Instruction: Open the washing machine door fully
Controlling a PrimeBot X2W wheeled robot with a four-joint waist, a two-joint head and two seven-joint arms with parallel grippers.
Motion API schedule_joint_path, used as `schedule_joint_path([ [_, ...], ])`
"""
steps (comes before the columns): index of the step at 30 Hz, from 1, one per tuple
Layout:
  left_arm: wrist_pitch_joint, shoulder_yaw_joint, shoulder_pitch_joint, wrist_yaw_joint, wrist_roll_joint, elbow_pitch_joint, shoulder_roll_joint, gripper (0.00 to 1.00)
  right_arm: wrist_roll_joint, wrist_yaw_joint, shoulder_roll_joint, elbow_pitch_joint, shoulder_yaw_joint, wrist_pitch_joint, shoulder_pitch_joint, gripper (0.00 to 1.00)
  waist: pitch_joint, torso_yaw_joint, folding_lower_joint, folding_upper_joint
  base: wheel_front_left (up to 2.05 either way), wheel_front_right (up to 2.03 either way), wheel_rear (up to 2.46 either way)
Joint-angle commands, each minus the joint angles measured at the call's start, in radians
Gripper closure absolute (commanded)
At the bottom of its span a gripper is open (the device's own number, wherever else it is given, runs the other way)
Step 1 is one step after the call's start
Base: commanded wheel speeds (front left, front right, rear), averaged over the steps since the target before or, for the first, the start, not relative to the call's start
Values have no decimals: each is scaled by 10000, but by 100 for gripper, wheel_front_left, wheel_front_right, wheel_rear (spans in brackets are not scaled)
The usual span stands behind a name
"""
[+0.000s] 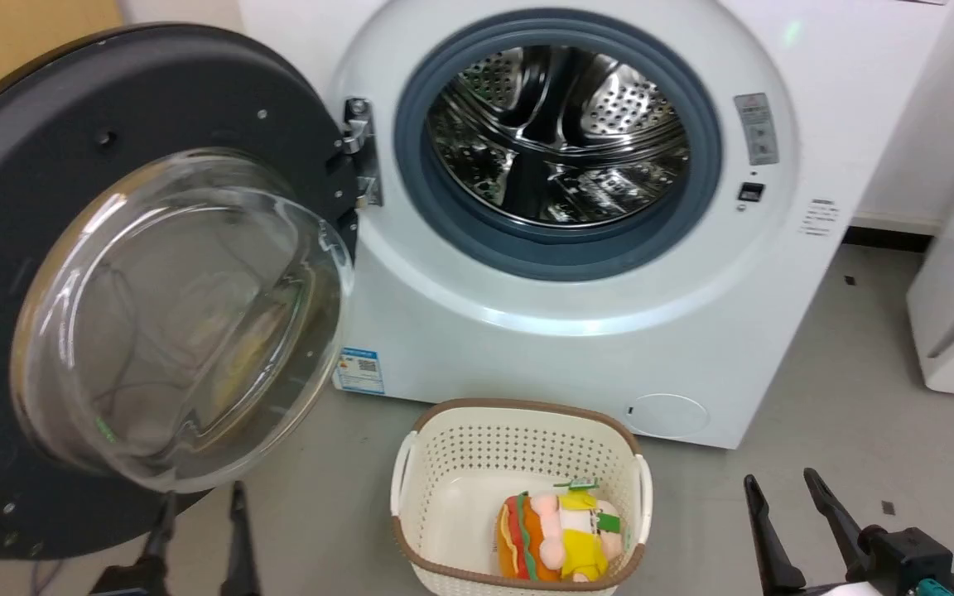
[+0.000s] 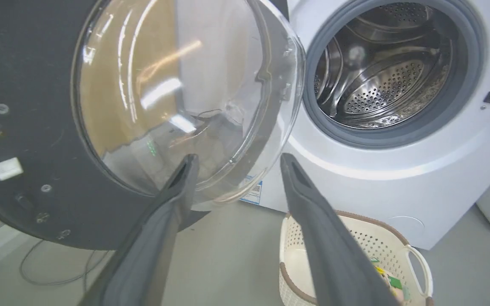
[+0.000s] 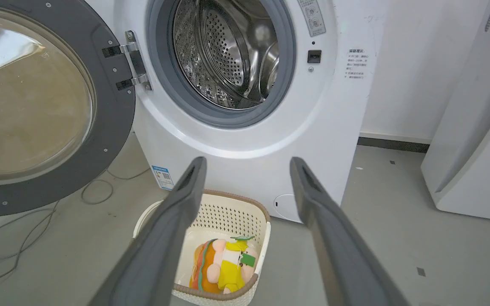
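Item: washing machine door [image 1: 30, 165].
Position: left half of the head view, swung wide off the washing machine [image 1: 527, 348], hinged along its right edge.
Nearest tool: left gripper [image 1: 199, 534], lower left, just below the door's bottom rim, fingers spread and empty; whether it touches the door cannot be told.
Other tool: right gripper [image 1: 782, 497], lower right, well apart from the door, fingers spread and empty.
Judgement: any further swing falls to the left arm, pressing near the door's free left edge.

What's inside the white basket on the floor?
A colourful stuffed toy, orange, pink and yellow, lies in the white basket. The rest of its bottom looks bare; anything under the toy is covered.
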State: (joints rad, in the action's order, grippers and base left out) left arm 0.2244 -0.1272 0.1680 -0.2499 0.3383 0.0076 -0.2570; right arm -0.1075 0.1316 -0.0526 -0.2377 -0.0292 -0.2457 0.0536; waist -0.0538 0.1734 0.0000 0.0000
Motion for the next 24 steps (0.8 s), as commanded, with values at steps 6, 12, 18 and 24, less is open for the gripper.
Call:
schedule_joint_path([
  [6,-54,-659,-687,278,-184,402,349,0,257,-9,24,150,115,46,-60,0,-33,-864,0,0,0,0,0],
  [12,7,-1150,-1242,494,-412,967,495,0,482,-9,24,244,-176,136,-37,0,22,-1572,0,0,0,0,0],
  [18,81,-1352,-1503,549,-494,1450,596,0,567,-9,24,318,-274,192,13,0,120,-2030,0,0,0,0,0],
  [24,175,-1358,-1568,510,-509,1669,622,0,541,-9,24,363,-296,203,30,0,159,-2131,0,0,0,0,0],
])
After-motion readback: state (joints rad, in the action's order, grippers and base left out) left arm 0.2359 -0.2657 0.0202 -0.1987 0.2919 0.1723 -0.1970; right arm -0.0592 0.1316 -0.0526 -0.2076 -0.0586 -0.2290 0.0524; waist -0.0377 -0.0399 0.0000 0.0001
